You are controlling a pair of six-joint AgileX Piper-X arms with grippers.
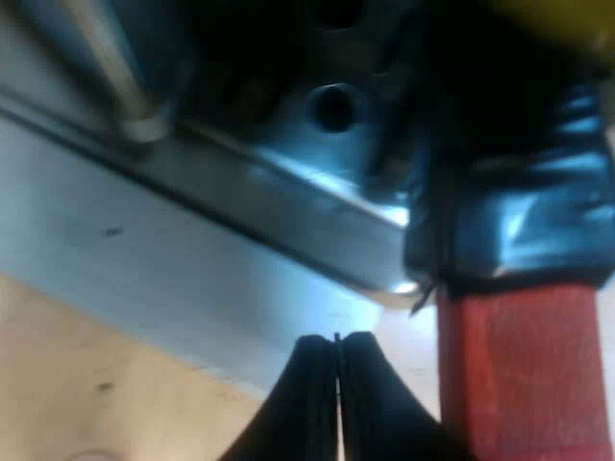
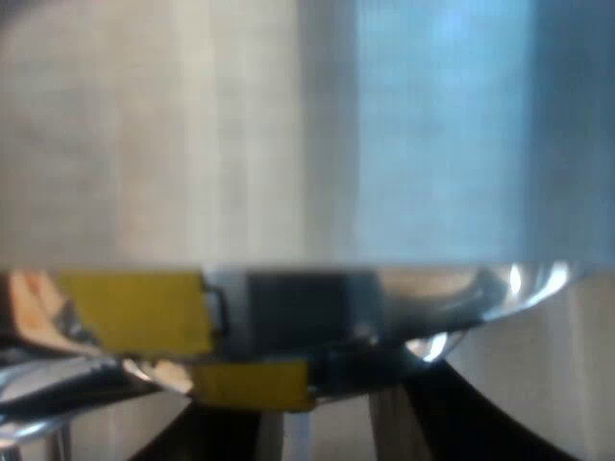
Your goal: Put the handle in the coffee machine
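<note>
Left hand (image 1: pixel 337 342) pressed together, empty, just beside red end (image 1: pixel 524 384) of handle (image 1: pixel 519 211). Handle at machine (image 1: pixel 288 182) front, under metal edge; locked in or not, cannot tell. Right hand (image 2: pixel 332 427) close against machine's metal; grip cannot tell. Probably stiff, heavy, slick at metal; best taken on dark part above red end.

- left gripper (image 1: pixel 337 338): two jaws, black all over, mostly matte w/ a faint sheen along the edges.
- Each jaw broad at the base, curves inward & narrows to a blunt tip; together approx. a pointed-arch outline.
- Inner faces flat & straight, w/ a hairline pale seam btwn them.
- right gripper (image 2: pixel 336 399): jaws also black & smooth, w/ curved outer edges; one shows broader than the other.
</note>
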